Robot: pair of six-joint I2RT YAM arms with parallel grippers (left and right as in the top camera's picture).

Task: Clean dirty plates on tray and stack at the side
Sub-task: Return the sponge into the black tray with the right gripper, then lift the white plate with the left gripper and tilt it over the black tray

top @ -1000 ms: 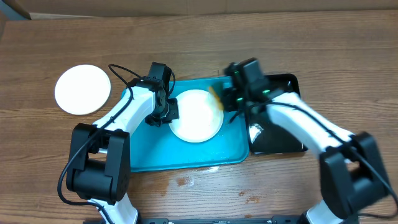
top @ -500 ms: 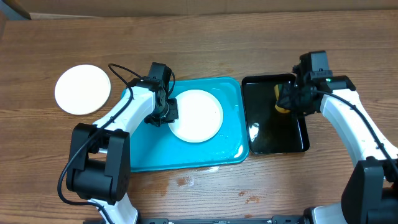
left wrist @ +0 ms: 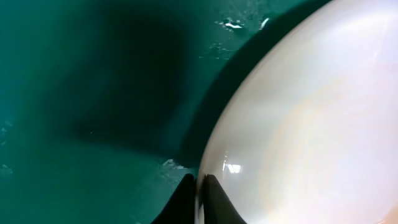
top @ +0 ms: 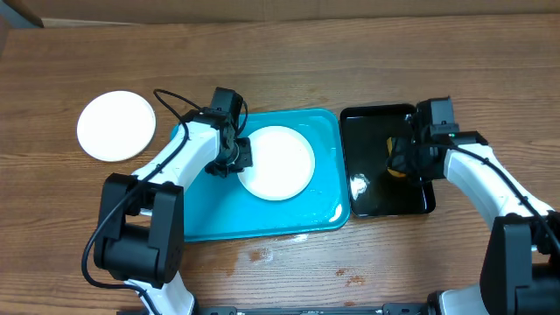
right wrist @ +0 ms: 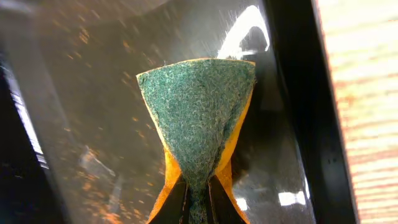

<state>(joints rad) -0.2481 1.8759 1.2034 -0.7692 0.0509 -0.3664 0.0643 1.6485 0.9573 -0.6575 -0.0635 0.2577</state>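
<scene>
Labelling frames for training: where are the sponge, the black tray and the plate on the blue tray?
sponge (right wrist: 198, 118), right wrist view, green scouring face.
black tray (top: 372, 144), overhead view, bare floor.
plate (top: 276, 163), overhead view, its centre.

Two round plates are in sight: a first plate (top: 116, 125), white, at the left of the one wooden table (top: 350, 70), and a second plate (top: 278, 162), pale, nearer the middle. There are two trays, one of each kind: one turquoise tray (top: 254, 219) in the middle and one black tray (top: 372, 197) to its right. There is one sponge (right wrist: 199, 124), yellow with a green scouring face. Two robot arms show, a left arm (top: 175, 162) and a right arm (top: 490, 179).
</scene>
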